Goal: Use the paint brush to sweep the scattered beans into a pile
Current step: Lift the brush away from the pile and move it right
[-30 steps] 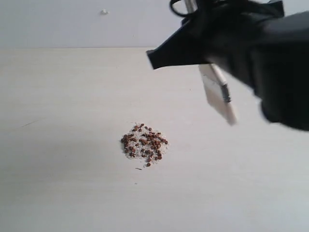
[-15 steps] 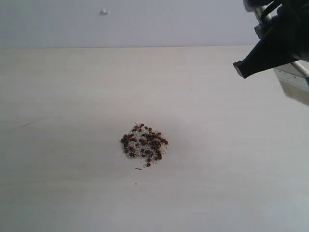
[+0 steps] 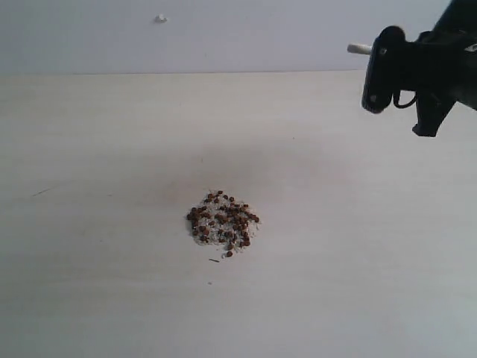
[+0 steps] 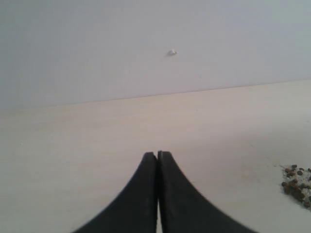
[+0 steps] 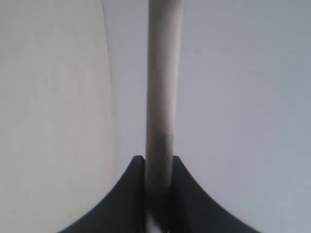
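Note:
The beans lie in one tight reddish-brown pile mixed with whitish grains, near the middle of the pale table. My right gripper hangs high at the far right, well away from the pile. It is shut on the paint brush, of which only the pale handle end pokes out; bristles and ferrule are hidden. In the right wrist view the handle runs straight out between the gripper's fingers. My left gripper is shut and empty, high over the table, with the pile's edge off to one side.
The table meets a plain grey wall at the back. A small white speck sits on that wall, also seen as a speck in the left wrist view. A faint dark scratch marks the table at left.
My right arm has swung from above the table's middle out to the far right and turned. The brush's bristles have gone out of view. The bean pile has not moved.

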Available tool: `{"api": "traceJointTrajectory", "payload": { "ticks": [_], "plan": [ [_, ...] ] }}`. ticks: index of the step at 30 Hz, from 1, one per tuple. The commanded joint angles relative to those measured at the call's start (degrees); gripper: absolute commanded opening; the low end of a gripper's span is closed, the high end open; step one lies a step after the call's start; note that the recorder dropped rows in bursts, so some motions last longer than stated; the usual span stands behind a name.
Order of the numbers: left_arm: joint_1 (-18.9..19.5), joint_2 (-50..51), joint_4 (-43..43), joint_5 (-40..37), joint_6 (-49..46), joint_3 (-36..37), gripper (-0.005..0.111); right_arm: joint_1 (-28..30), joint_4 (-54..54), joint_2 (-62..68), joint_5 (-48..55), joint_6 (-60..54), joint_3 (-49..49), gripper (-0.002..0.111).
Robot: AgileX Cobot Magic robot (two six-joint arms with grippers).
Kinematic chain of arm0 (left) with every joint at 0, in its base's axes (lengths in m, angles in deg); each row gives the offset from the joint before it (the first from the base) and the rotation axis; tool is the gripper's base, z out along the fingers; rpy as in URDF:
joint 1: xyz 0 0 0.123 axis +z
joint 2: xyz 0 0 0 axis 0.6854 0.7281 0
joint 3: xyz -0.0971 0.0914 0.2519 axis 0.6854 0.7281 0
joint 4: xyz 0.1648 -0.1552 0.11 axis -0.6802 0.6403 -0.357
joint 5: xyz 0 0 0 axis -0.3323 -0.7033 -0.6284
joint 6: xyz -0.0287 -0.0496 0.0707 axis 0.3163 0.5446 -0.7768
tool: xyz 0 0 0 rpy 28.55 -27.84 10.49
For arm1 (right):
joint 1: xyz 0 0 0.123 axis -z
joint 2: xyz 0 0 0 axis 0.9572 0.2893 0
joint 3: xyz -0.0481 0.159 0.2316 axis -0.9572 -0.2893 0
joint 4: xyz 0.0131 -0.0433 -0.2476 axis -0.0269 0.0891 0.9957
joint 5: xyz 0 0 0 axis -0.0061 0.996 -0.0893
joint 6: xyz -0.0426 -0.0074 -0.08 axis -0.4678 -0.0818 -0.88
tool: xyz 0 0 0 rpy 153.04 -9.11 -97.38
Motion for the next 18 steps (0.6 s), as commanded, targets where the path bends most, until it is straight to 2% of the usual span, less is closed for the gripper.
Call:
{"api": "traceJointTrajectory", "payload": {
  "ticks": [1, 4, 7, 9, 13, 15, 18],
  "plan": [
    [-0.2, -0.3, 0.4, 0.3, 0.3, 0.0, 0.000, 0.6, 27.1, 0.2, 5.5, -1.2, 1.3, 0.000],
    [-0.2, -0.3, 0.4, 0.3, 0.3, 0.0, 0.000, -0.7, 26.4, 0.2, 9.2, -1.2, 1.4, 0.000],
    [-0.2, -0.3, 0.4, 0.3, 0.3, 0.0, 0.000, -3.0, 17.6, -1.1, 15.8, 2.5, 0.5, 0.000],
    [-0.2, -0.3, 0.4, 0.3, 0.3, 0.0, 0.000, -4.5, 5.9, -2.8, 21.8, 12.8, 0.5, 0.000],
    [-0.2, -0.3, 0.4, 0.3, 0.3, 0.0, 0.000, -4.7, -10.4, -5.9, 31.6, 30.7, 1.8, 0.000],
    [-0.2, -0.3, 0.4, 0.3, 0.3, 0.0, 0.000, -4.6, -12.1, -7.3, 40.1, 42.5, 2.8, 0.000],
    [-0.2, -0.3, 0.4, 0.3, 0.3, 0.0, 0.000, -4.6, -8.5, -7.0, 56.2, 58.8, 4.7, 0.000]
  ]
}}
